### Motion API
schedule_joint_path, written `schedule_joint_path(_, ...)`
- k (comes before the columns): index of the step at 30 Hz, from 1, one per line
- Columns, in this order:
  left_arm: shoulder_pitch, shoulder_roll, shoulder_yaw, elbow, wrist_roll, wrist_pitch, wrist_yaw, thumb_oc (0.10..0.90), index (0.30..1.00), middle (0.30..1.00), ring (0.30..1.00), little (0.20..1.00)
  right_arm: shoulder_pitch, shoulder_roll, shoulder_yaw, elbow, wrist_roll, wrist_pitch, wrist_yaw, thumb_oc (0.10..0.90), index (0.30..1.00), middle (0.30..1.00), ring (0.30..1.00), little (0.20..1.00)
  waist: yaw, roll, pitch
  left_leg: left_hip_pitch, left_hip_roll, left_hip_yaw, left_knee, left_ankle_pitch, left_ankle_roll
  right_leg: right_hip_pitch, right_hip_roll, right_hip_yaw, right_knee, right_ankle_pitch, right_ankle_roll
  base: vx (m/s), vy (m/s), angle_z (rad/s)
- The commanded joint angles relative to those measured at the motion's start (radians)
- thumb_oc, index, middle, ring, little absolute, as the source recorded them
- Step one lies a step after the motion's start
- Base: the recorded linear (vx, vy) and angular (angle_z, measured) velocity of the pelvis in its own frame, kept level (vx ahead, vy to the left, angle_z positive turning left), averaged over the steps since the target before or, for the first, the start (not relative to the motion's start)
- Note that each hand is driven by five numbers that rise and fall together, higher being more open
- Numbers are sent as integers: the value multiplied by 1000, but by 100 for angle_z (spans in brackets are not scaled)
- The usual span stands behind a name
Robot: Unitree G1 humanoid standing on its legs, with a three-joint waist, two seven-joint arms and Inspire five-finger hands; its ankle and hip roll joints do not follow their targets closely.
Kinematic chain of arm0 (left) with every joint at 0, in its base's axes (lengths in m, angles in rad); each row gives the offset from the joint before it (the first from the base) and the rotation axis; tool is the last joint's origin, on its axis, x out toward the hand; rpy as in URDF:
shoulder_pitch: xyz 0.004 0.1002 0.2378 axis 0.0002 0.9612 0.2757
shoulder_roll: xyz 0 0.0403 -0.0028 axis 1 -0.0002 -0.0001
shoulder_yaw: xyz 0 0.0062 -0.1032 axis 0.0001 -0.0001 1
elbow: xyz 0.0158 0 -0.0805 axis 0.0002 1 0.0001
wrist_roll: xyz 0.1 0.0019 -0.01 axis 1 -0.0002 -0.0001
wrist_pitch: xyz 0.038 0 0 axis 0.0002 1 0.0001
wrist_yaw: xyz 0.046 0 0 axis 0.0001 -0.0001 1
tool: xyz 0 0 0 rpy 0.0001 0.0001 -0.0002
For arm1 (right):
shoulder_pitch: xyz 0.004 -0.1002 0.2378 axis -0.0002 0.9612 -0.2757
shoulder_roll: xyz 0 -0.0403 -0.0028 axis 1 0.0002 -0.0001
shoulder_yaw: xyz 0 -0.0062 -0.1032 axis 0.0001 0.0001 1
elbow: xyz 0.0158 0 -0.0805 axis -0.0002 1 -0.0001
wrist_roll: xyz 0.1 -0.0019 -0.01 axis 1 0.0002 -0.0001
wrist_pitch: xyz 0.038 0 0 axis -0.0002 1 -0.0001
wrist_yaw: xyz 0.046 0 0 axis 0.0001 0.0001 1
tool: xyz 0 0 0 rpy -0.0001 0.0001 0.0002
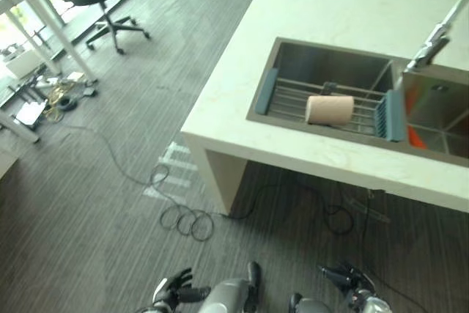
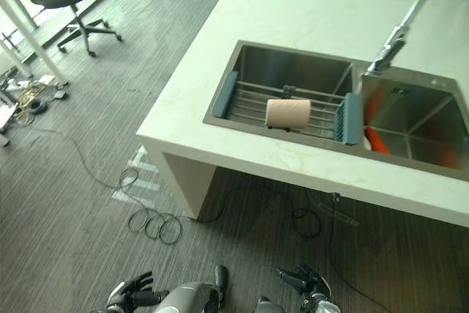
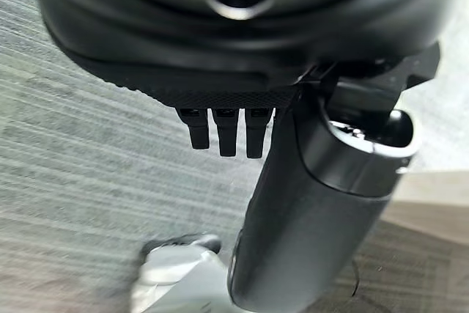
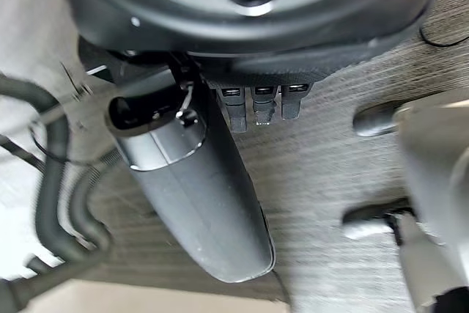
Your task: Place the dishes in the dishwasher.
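The pale cup lay sideways on the sink rack, probably light, rigid and slick, best gripped around its body, while the left hand and right hand hung relaxed and empty.

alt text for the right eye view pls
A pale cup lies on its side on a wire rack across a steel sink set in a white counter. Both hands, left and right, hang low over grey carpet, holding nothing.
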Motion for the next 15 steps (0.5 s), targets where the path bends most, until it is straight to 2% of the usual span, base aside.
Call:
schedule_joint_path(1,-41,7,-9,-31,-22,-30,23,800,900,900,900,900,-7,-77,-21,-91,-3,-50,0,800,900,900,900,900,-7,43,54,42,19,-118,72,-175,-40,-143,17,15,495,149,49,83,96,-54)
schedule_joint_path(2,-46,6,-18,-19,-43,-26,31,800,900,900,900,900,-4,-81,-18,-87,-14,-50,9,800,900,900,900,900,-15,48,63,47,19,-124,72,-176,-37,-189,18,16,539,147,35,94,6,-32)
schedule_joint_path(3,-51,4,-24,-1,-76,-29,34,800,900,900,900,900,-4,-84,-16,-72,-24,-57,18,800,900,900,900,900,-25,50,71,54,17,-129,72,-180,-35,-233,18,15,522,143,24,139,-134,-10)
schedule_joint_path(4,-56,4,-24,11,-111,-22,30,800,900,900,900,900,-3,-87,-13,-53,-38,-62,23,800,900,900,900,900,-33,45,73,64,14,-129,72,-186,-43,-244,6,8,429,134,19,250,-356,11)
schedule_joint_path(5,-63,4,-3,23,-132,-12,17,800,900,900,900,900,-6,-89,-8,-36,-42,-52,19,800,900,900,900,900,-44,20,86,97,15,-119,72,-214,-60,-222,-31,-24,155,148,26,258,-489,28)
schedule_joint_path(6,-66,1,7,27,-152,-10,20,800,900,900,900,900,-15,-91,-8,-16,-31,-44,18,800,900,900,900,900,-53,-3,102,123,11,-115,72,-240,-65,-264,-65,-30,93,158,44,201,-469,24)
schedule_joint_path(7,-67,0,11,29,-174,-6,25,800,900,900,900,900,-20,-90,-10,-6,-23,-39,17,800,900,900,900,900,-55,-13,108,135,10,-112,72,-256,-65,-289,-82,-25,93,173,55,192,-475,29)
schedule_joint_path(8,-66,-15,31,42,-269,16,42,800,900,900,900,900,-24,-83,-23,22,-22,-19,26,800,900,900,900,900,-64,-24,110,152,25,-108,72,-272,-76,-319,-85,-2,93,172,75,242,-450,5)
schedule_joint_path(10,-52,-41,67,65,-359,43,67,800,900,900,900,900,-12,-64,-32,49,-49,-25,35,800,900,900,900,900,-68,-32,97,175,42,-118,72,-274,-100,-311,-73,-2,93,153,78,284,-453,-28)
schedule_joint_path(13,-36,-68,116,72,-368,54,76,800,900,900,900,900,5,-46,-30,42,-62,-36,31,800,900,900,900,900,-80,-36,84,202,107,-101,72,-264,-143,-274,-55,-16,93,108,46,210,-391,-5)
schedule_joint_path(15,-41,-77,116,74,-377,37,83,800,900,900,900,900,1,-54,-31,46,-46,-35,32,800,900,900,900,900,-79,-37,87,208,117,-105,72,-242,-156,-261,-46,-4,93,90,27,102,-225,28)
